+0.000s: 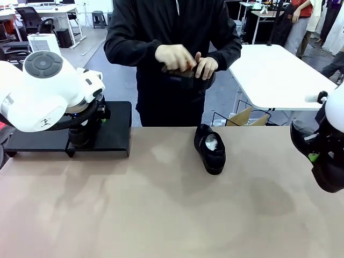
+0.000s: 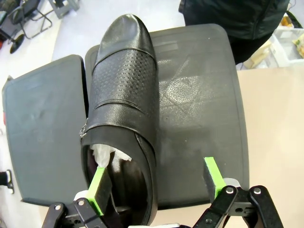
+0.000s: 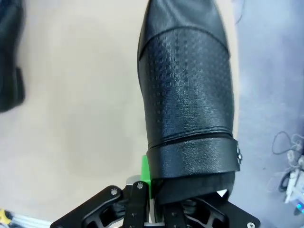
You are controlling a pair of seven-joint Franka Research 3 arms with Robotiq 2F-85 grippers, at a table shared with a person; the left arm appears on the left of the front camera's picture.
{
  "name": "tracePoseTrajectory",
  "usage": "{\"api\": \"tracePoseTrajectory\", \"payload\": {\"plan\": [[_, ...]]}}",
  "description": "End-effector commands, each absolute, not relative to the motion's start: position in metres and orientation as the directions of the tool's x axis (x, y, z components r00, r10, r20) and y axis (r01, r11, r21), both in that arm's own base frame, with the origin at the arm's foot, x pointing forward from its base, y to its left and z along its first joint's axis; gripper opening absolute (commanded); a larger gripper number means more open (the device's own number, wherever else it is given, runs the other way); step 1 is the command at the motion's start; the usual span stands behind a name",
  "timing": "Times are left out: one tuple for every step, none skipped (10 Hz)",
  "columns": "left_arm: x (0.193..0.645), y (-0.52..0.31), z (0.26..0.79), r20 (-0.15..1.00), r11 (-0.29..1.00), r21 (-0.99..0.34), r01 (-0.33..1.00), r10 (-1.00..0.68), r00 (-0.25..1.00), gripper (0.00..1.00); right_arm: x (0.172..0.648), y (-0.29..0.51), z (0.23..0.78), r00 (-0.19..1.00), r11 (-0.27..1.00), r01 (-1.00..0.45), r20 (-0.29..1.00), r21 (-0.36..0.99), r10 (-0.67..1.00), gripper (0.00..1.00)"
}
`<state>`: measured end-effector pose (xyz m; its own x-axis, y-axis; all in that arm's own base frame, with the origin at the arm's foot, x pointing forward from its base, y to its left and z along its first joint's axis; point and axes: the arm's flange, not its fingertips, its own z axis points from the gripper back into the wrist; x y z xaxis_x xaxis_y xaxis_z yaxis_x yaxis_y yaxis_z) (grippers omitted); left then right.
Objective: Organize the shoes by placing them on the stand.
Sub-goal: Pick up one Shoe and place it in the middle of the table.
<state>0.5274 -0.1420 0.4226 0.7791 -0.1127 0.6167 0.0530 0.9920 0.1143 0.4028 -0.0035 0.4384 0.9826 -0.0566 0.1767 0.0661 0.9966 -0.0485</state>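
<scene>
We find the left fingers spread wide, one pad inside the first shoe, which lies on the matte black stand, toe pointing away from the wrist. The right fingers are clamped on the heel rim of a second shoe, glossy perforated leather, toe likewise away. A third shoe lies on the worktop, long axis far-to-near.

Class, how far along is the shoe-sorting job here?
Done: one shoe sits on the stand, open left claw at its heel. In hand: right claw grips a second shoe. Remaining: a third shoe on the table, a fourth shoe in the person's hands.
</scene>
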Motion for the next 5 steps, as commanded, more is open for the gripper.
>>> {"api": "tracePoseTrajectory", "payload": {"plan": [[0.528, -0.141, 0.424, 0.626, 0.992, 0.111, 0.054, -0.112, 0.772, 1.00, 0.370, 0.022, 0.457, 0.988, 0.999, 0.022, 0.155, -0.049, -0.014, 0.00], [0.528, -0.141, 0.424, 0.626, 0.992, 0.111, 0.054, -0.112, 0.772, 1.00, 0.403, -0.004, 0.438, 0.983, 0.997, 0.066, 0.177, -0.049, -0.057, 0.00], [0.528, -0.141, 0.424, 0.626, 0.992, 0.111, 0.054, -0.112, 0.772, 1.00, 0.403, -0.004, 0.438, 0.983, 0.997, 0.066, 0.177, -0.049, -0.057, 0.00], [0.528, -0.141, 0.424, 0.626, 0.992, 0.111, 0.054, -0.112, 0.772, 1.00, 0.403, -0.004, 0.438, 0.983, 0.997, 0.066, 0.177, -0.049, -0.057, 0.00], [0.528, -0.141, 0.424, 0.626, 0.992, 0.111, 0.054, -0.112, 0.772, 1.00, 0.403, -0.004, 0.438, 0.983, 0.997, 0.066, 0.177, -0.049, -0.057, 0.00]]}}
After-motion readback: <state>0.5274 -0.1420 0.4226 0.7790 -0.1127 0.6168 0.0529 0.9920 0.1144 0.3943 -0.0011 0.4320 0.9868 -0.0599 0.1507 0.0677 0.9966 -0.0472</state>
